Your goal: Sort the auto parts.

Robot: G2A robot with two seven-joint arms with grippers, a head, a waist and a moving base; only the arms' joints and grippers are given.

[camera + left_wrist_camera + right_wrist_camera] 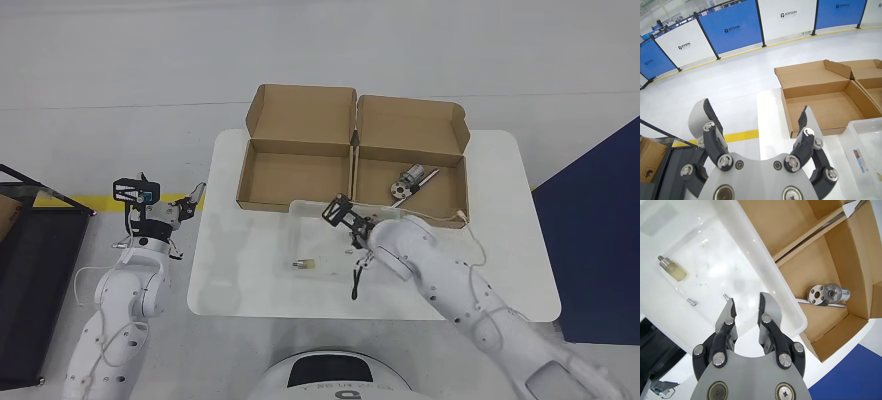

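A clear plastic tray [772, 262] lies on the white table [500, 250] in front of two open cardboard boxes. In it are a yellowish cylinder with a metal tip [674, 269] [303, 264] and two tiny metal pins [692, 302]. My right gripper [746, 299] hangs open over the tray near its wall on the box side, nothing between its fingers. The right box [445, 190] holds a flanged metal part with a shaft [817, 294] [408, 182]. The left box [295, 180] is empty. My left gripper [756, 108] [190, 197] is open, off the table's left edge.
A black cart [30, 270] carrying a cardboard carton [651, 157] stands to the left of the table. A blue panel [600, 230] stands at the right. Both box lids stand open at the back. A thin white cable [455, 215] lies by the right box.
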